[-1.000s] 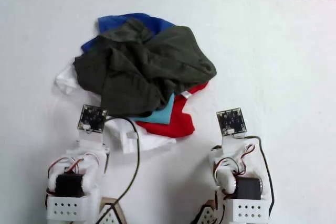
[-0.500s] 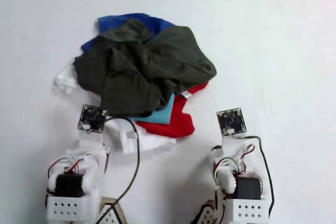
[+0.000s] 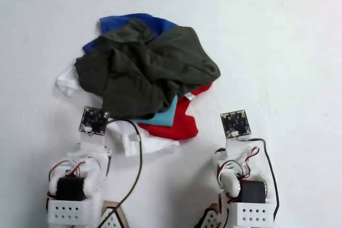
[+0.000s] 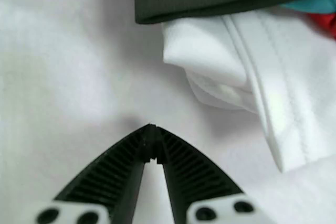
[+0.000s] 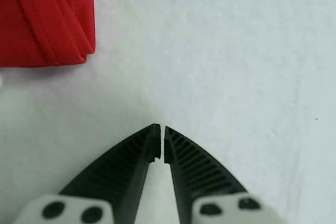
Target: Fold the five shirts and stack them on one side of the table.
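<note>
- Five shirts lie in one loose, crumpled heap on the white cloth-covered table (image 3: 288,52), left of centre and just ahead of the left arm (image 3: 75,185). None is folded.
- The dark olive-green cotton shirt (image 3: 144,68) is on top and covers most of the heap.
- The royal-blue shirt (image 3: 125,22) shows from under it at the far edge.
- The plain white shirt (image 3: 144,142) lies at the bottom. Part of it shows at the near edge and part at the heap's left side.
- The turquoise shirt (image 3: 163,115) shows as a small wedge at the near edge, between the olive-green shirt and the bright red shirt (image 3: 181,121).
- The red shirt spreads out toward the right arm (image 3: 240,185), at the near right of the heap.
- The left hand (image 4: 152,129) is clenched with its tips meeting and grasps nothing. It hangs over bare table, and the white shirt's folded hem is just beyond it. The olive-green hem lies across the white one farther on.
- The right hand (image 5: 157,129) is clenched and holds nothing, over bare table. A corner of the red shirt lies ahead of it and off to one side, apart from the tips.
- Both arms sit drawn back at the table's near edge. A black cable (image 3: 140,153) curves past the left arm.
</note>
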Controlling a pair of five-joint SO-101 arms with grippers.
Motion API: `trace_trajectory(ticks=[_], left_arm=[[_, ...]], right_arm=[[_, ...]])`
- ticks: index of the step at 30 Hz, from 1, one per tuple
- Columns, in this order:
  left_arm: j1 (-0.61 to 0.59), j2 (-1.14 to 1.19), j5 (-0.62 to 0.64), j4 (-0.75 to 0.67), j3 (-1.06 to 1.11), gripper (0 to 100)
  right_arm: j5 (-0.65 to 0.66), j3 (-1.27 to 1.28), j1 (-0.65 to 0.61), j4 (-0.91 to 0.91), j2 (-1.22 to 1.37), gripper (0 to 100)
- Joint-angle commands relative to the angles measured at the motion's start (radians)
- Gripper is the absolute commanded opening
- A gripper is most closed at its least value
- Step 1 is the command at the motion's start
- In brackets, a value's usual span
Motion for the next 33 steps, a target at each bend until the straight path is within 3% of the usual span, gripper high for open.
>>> trace_trajectory(ticks=[1, 13, 20, 27, 33], left_arm=[[0.011, -0.028, 0.008, 0.005, 0.021, 3], [0.011, -0.028, 0.008, 0.005, 0.021, 3], [0.011, -0.028, 0.008, 0.005, 0.021, 3], [0.011, -0.028, 0.008, 0.005, 0.021, 3], [0.011, -0.028, 0.008, 0.005, 0.021, 3]], right_arm=[[0.002, 0.012, -0.012, 0.002, -0.015, 2.0], [-0.002, 0.012, -0.194, 0.002, -0.015, 2.0], [0.005, 0.012, -0.200, -0.010, -0.015, 2.0], [0.008, 0.012, -0.174, -0.142, -0.015, 2.1], [0.229, -0.005, -0.120, -0.251, -0.015, 2.1]])
